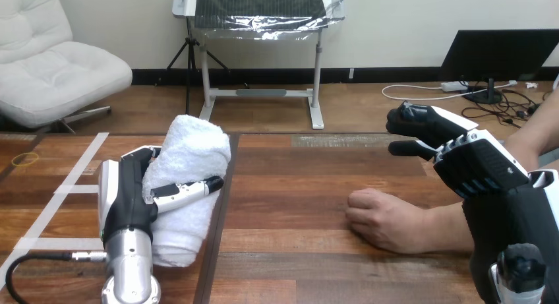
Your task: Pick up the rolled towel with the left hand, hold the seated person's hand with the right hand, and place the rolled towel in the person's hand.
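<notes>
The rolled white towel (188, 157) stands on end at the left of the wooden table (296, 185). My left hand (132, 195) is against its left side, with the thumb (191, 188) curled across its front. I cannot tell whether the towel's lower end rests on the table. The person's hand (382, 219) lies on the table right of centre, closed in a loose fist, with the forearm running off to the right. My right hand (471, 160) hovers above that forearm. Its fingers (422, 122) reach forward and left, nearly straight, apart from the person's hand and holding nothing.
White tape lines (72, 179) mark the table's left part, and a small yellow ring (26, 159) lies near its far left edge. Bare wood stretches between the towel and the person's hand.
</notes>
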Tool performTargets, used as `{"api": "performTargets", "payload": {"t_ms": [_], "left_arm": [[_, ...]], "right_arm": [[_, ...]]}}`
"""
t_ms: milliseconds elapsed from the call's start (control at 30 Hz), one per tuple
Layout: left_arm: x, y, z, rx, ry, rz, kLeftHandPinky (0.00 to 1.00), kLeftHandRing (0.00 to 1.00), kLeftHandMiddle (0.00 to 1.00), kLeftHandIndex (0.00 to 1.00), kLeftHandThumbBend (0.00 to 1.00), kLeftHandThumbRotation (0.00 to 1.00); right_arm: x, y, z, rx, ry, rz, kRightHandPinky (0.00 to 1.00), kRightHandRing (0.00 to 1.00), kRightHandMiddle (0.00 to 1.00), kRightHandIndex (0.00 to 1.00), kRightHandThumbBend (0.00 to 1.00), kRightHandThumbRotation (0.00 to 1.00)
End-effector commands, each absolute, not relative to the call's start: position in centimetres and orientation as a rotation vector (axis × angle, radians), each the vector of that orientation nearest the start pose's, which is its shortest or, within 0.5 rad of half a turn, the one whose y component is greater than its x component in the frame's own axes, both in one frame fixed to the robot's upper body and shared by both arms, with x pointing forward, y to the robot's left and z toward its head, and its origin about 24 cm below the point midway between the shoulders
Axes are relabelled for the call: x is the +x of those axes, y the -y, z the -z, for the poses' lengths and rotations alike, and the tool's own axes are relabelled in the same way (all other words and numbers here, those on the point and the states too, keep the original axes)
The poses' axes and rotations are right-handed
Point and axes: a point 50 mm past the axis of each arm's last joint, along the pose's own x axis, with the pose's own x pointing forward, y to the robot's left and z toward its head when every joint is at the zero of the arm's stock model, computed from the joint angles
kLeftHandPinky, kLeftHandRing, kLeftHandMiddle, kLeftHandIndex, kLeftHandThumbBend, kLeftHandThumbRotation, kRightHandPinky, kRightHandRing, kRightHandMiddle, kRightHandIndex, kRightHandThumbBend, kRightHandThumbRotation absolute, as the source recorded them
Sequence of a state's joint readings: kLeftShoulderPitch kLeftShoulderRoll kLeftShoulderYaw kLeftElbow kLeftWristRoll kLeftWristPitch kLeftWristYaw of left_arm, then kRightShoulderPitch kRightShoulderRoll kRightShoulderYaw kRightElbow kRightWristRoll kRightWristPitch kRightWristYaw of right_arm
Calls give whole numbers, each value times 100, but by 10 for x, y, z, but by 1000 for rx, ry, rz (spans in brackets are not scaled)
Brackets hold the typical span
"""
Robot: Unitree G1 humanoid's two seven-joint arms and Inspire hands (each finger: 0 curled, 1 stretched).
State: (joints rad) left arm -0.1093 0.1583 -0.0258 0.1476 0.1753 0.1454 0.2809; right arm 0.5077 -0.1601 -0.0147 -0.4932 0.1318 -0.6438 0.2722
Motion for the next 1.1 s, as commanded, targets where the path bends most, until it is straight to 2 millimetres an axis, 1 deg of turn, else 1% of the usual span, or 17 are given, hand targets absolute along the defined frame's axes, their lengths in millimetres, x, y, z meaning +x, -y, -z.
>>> {"api": "performTargets", "payload": {"t_ms": [0, 367, 733, 1067], "left_arm": [[271, -173, -147, 177, 473, -209, 25, 31, 37, 41, 61, 0], [262, -169, -153, 109, 523, -164, 24, 30, 36, 39, 60, 0], [256, -165, -159, 86, 584, -133, 23, 29, 35, 38, 57, 0], [252, -161, -162, 49, 632, -115, 22, 28, 34, 38, 56, 0]], "right_arm": [[144, 174, -132, -191, 720, -193, 73, 80, 80, 78, 90, 100], [145, 175, -131, -217, 701, -198, 73, 80, 80, 78, 89, 100], [146, 176, -130, -254, 685, -186, 70, 78, 80, 79, 87, 91], [148, 176, -128, -272, 673, -190, 70, 78, 80, 79, 84, 88]]}}
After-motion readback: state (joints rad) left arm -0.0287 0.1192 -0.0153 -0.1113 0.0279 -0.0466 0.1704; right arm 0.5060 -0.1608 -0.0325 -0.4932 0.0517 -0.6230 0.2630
